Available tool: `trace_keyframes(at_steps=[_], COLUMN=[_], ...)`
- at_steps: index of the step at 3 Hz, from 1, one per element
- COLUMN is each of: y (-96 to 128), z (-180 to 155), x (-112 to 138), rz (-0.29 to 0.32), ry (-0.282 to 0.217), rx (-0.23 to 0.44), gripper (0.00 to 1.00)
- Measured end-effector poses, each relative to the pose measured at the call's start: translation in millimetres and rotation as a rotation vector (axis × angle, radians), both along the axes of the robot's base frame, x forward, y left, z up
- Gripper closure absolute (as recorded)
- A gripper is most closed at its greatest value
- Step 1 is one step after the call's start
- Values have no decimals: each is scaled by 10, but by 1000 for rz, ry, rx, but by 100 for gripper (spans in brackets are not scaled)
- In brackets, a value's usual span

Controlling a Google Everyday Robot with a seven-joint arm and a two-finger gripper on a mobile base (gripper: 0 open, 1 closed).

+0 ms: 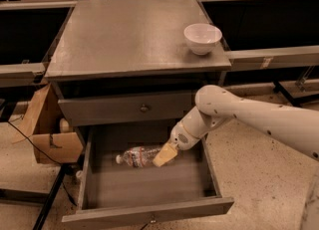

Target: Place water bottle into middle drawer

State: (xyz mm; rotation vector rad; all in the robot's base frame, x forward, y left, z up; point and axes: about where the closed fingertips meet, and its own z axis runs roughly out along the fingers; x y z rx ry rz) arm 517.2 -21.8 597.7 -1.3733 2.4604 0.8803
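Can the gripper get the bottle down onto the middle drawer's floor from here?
Probably yes: the middle drawer is pulled open, its floor bare, and the gripper, holding the water bottle, hangs just above it.
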Motion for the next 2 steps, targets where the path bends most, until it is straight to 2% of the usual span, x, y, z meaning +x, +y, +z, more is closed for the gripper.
trace_keyframes(at_steps=[1,2], y=[-120,-207], z=[-490,-1083], x=[38,90], rz=[-89,-166], ry=[31,41], rx=[-30,-32], gripper=[100,100])
